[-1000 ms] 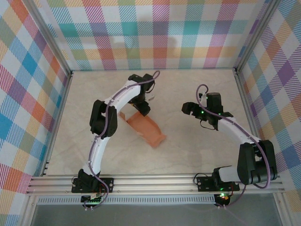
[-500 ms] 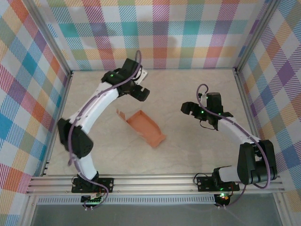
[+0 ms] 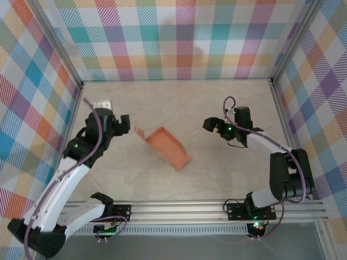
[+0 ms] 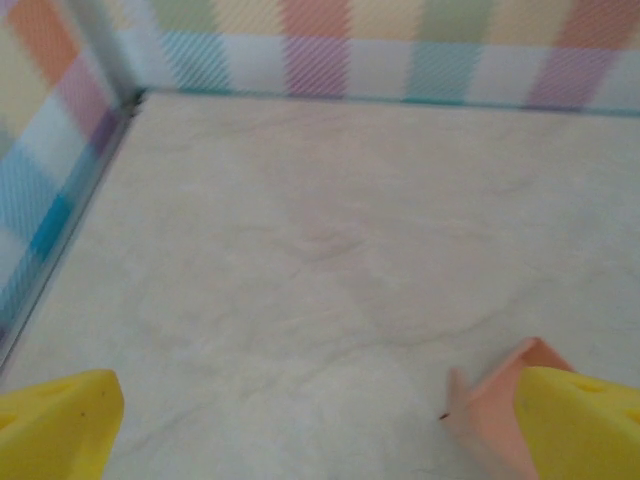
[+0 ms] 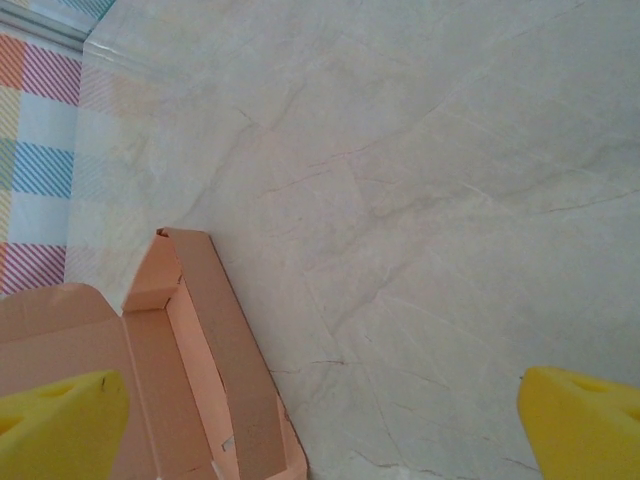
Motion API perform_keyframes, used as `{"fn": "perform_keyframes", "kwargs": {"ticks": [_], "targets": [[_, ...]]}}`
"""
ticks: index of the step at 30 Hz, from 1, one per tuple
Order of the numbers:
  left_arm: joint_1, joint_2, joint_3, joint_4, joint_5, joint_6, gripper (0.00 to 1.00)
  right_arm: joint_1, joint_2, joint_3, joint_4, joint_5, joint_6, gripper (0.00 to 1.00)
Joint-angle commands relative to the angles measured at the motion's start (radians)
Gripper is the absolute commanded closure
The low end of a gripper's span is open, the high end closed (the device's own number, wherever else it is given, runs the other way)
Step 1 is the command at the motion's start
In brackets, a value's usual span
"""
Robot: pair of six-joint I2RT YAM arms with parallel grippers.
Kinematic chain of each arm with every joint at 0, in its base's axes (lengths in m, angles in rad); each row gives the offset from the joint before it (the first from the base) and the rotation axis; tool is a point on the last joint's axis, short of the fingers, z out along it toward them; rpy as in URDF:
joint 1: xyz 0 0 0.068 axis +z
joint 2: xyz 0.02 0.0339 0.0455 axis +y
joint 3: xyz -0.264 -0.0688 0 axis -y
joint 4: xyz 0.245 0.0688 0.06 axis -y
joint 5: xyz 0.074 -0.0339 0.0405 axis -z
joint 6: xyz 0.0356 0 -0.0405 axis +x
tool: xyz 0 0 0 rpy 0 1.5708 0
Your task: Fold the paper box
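pale table point(image 3: 227, 97), paper box point(image 3: 164, 147) between left gripper point(image 3: 121, 124) and right gripper point(image 3: 209, 125), touching neither, both jaws wide apart

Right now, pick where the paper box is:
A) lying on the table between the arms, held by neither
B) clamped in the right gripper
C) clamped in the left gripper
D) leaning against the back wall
A: the paper box lies on the table, with the left gripper and right gripper open on either side, neither holding it.
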Motion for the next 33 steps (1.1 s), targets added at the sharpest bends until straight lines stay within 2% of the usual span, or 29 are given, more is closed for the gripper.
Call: {"fn": "perform_keyframes", "kwargs": {"ticks": [1, 4, 6, 10, 13, 16, 20, 22, 24, 28, 33], "targets": [[0.051, -0.075, -0.126, -0.061, -0.134, -0.202, 0.0, 0.03, 0.036, 0.056, 0.034, -0.033, 0.019, 0.0], [0.101, -0.115, -0.232, -0.088, -0.145, -0.337, 0.0, 0.063, 0.062, 0.08, 0.024, -0.026, 0.017, 0.0], [0.13, -0.114, -0.298, -0.06, -0.078, -0.384, 0.0, 0.08, 0.072, 0.088, 0.023, -0.021, 0.02, 0.0], [0.144, -0.055, -0.435, 0.13, 0.181, -0.453, 0.0, 0.096, 0.084, 0.093, 0.025, -0.014, 0.028, 0.0], [0.144, 0.014, -0.518, 0.311, 0.329, -0.534, 0.09, 0.098, 0.085, 0.097, 0.023, -0.016, 0.032, 0.0], [0.143, 0.087, -0.558, 0.49, 0.426, -0.581, 0.17, 0.101, 0.079, 0.096, 0.02, -0.012, 0.033, 0.0], [0.141, 0.229, -0.533, 0.58, 0.508, -0.585, 0.18, 0.102, 0.075, 0.089, 0.029, -0.027, 0.031, 0.0], [0.135, 0.299, -0.531, 0.653, 0.548, -0.602, 0.26, 0.103, 0.072, 0.082, 0.035, -0.03, 0.031, 0.0], [0.125, 0.359, -0.521, 0.704, 0.562, -0.617, 0.29, 0.104, 0.067, 0.077, 0.036, -0.032, 0.027, 0.0], [0.09, 0.47, -0.455, 0.74, 0.6, -0.616, 0.4, 0.103, 0.044, 0.065, 0.015, -0.012, 0.003, 0.0], [0.029, 0.566, -0.349, 0.718, 0.602, -0.6, 0.42, 0.103, 0.008, 0.051, -0.028, 0.036, -0.028, 0.0]]}}
